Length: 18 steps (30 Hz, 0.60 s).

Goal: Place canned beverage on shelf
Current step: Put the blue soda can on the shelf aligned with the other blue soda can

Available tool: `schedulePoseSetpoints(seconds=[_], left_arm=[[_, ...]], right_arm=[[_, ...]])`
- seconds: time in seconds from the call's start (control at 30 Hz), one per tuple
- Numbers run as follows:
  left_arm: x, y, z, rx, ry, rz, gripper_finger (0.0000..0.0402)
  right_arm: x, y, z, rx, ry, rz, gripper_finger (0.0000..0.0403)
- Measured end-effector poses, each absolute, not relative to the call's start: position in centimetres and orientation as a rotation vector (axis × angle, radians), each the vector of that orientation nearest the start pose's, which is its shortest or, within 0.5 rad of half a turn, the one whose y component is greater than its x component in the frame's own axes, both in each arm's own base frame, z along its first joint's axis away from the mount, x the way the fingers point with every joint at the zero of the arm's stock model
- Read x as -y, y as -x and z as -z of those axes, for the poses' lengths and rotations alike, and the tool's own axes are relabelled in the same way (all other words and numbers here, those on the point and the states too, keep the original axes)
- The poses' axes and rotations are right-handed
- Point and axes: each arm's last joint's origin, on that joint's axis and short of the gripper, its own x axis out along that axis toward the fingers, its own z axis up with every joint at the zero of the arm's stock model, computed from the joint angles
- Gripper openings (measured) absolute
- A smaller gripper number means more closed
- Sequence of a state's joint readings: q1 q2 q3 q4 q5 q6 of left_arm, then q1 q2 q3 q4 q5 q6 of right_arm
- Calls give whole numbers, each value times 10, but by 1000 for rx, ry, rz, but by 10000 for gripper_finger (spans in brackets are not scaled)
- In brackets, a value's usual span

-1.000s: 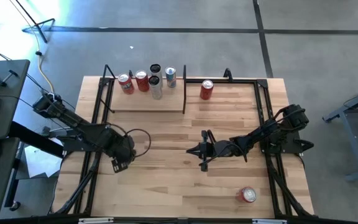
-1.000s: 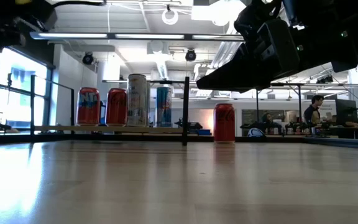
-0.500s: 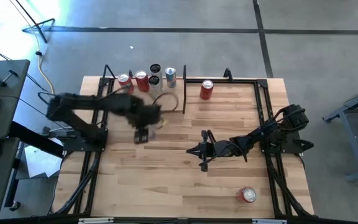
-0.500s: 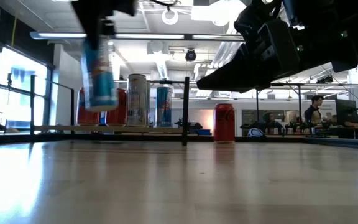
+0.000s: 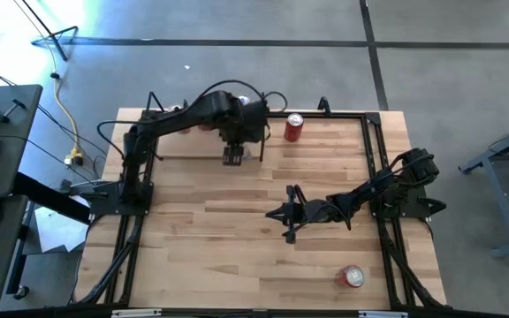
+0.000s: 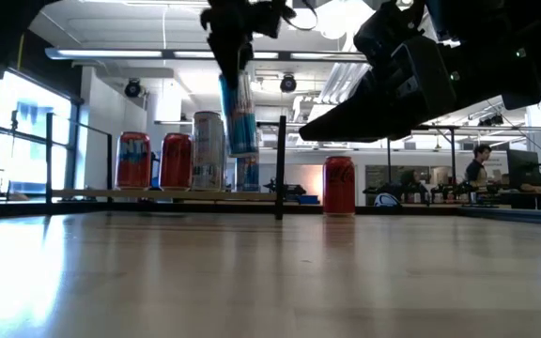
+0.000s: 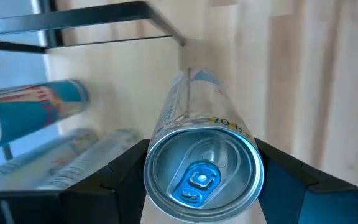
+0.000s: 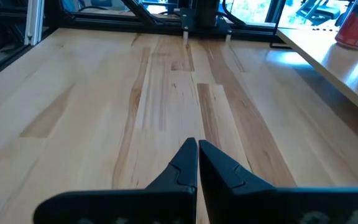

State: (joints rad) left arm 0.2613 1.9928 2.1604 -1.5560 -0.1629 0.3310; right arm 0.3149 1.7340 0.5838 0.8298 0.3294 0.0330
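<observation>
Shelf (image 5: 193,150), high view: left gripper (image 5: 233,155) hangs over its end panel side. Low view: slim blue can (image 6: 239,115) held aloft above shelved cans. Left wrist view: fingers (image 7: 126,171) grasping can. Right gripper (image 8: 197,163) pinched empty, mid-table.

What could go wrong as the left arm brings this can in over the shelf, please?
1. The left gripper carries the slim blue can above a shelf already crowded with cans; lowering it could knock one over.
2. The upright end panel is close beside the held can and may be clipped.
3. The can hangs slightly tilted, so it might tip on release.
</observation>
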Motion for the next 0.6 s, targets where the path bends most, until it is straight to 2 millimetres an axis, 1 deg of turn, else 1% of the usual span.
schedulePoseSetpoints(seconds=[0.07,0.17,0.27,0.33,0.5,0.6], left_arm=[[-113,-365,-345,-1467,-223,-148,220],[-127,-370,-333,-1520,-286,-184,220],[-140,-376,-317,-1570,-312,-190,220],[-146,-377,-311,-1596,-318,-181,220],[-162,-380,-301,-1593,-324,-172,220],[-168,-381,-302,-1565,-324,-166,220]], right_arm=[[-86,-296,-135,-306,70,19,0],[-86,-296,-135,-306,69,19,0],[-87,-296,-135,-308,64,20,0],[-86,-296,-134,-313,60,21,0],[-86,-296,-134,-313,60,21,0],[-86,-295,-134,-318,62,21,0]])
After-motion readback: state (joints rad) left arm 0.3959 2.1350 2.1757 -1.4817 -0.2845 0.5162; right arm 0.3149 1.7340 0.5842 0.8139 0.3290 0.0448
